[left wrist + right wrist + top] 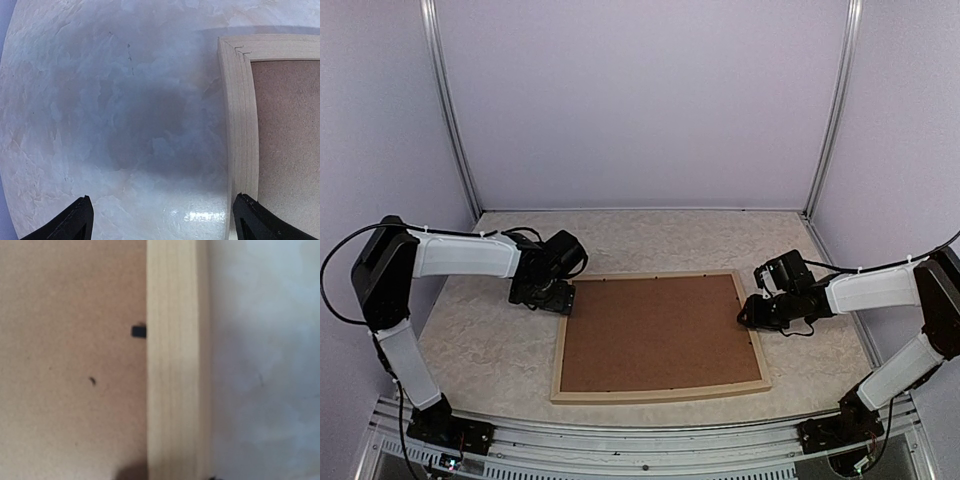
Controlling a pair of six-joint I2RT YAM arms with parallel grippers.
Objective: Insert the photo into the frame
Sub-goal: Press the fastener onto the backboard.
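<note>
Brown backing board lying in frame | left gripper hovering wide open, empty | right gripper: can't tell | next: likely securing tab

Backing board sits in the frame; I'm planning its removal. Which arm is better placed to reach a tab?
Probably right: the right gripper hangs over the frame's right rail, a black tab in its wrist view. The left gripper is open beside the far-left corner, no tab visible.
</note>
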